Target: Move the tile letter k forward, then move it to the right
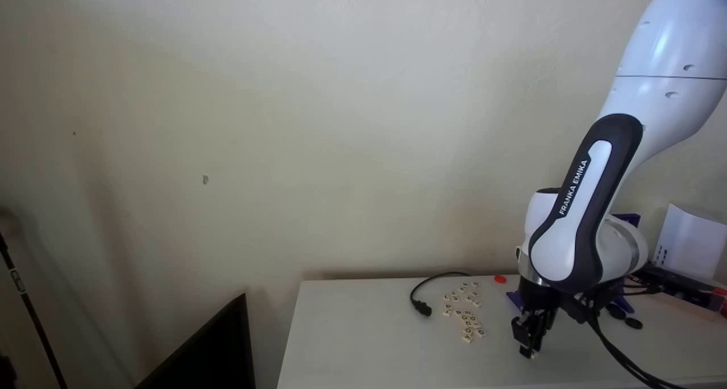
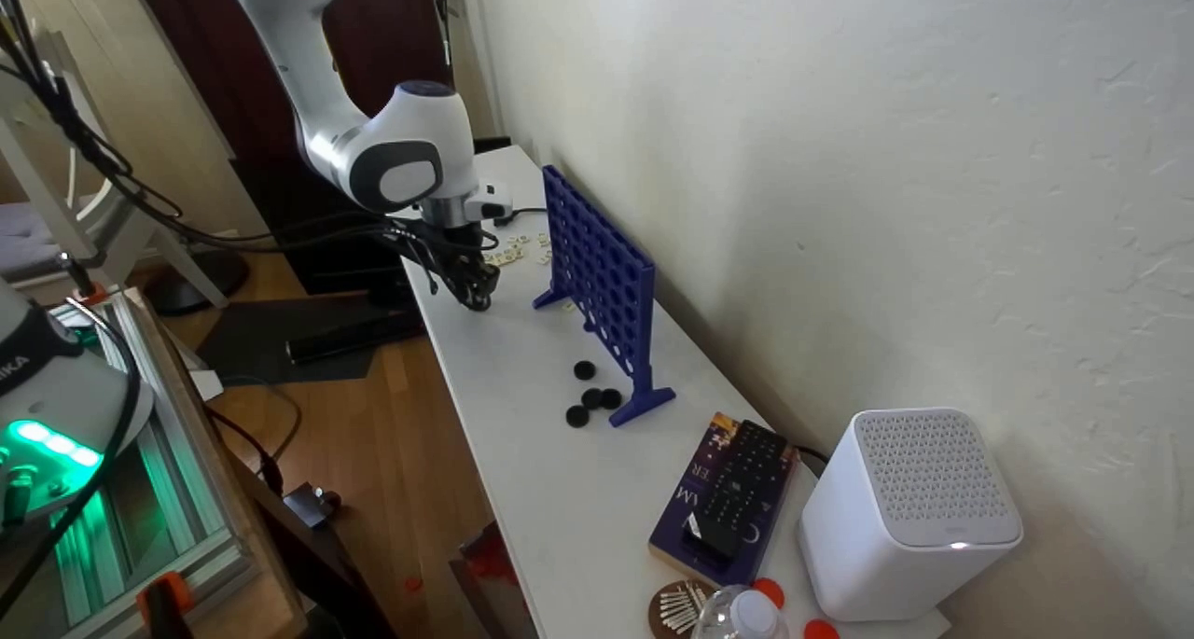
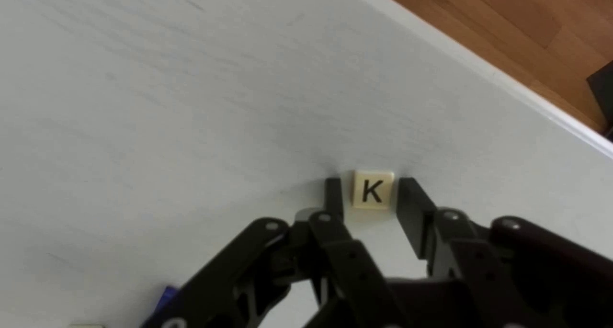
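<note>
The letter K tile [image 3: 373,190] is a small square beige tile lying face up on the white table [image 3: 191,127] in the wrist view. My gripper [image 3: 370,184] is partly open around it, one finger on each side. Narrow gaps show between the tile and both fingers, so they do not grip it. In both exterior views the gripper [image 1: 528,346] [image 2: 478,298] points down at the tabletop near the table's long edge. In an exterior view a small pale bit shows at the fingertips; elsewhere the tile is hidden by the gripper.
Several other letter tiles [image 1: 467,318] and a black cable [image 1: 421,306] lie near the gripper. A blue upright grid rack [image 2: 602,266] stands beside it, with black discs [image 2: 591,398] near. A book [image 2: 681,518] and white box [image 2: 909,518] stand farther off. The table edge [image 3: 479,67] is close.
</note>
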`<move>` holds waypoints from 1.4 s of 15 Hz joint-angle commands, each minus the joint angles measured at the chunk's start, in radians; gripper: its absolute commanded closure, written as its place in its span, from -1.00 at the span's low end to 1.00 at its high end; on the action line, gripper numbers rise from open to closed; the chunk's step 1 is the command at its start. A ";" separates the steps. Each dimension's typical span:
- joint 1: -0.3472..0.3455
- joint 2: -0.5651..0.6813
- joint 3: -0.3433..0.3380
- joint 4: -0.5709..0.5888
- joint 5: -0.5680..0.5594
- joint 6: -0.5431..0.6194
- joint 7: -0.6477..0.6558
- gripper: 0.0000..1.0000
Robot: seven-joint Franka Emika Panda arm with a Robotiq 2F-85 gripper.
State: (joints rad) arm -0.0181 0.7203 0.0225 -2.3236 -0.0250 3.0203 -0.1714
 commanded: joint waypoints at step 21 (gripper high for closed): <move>-0.302 -0.334 -0.102 -0.335 0.071 0.134 0.179 0.89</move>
State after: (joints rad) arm -0.1585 0.4875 -0.1424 -2.5992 0.0125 3.1432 0.0400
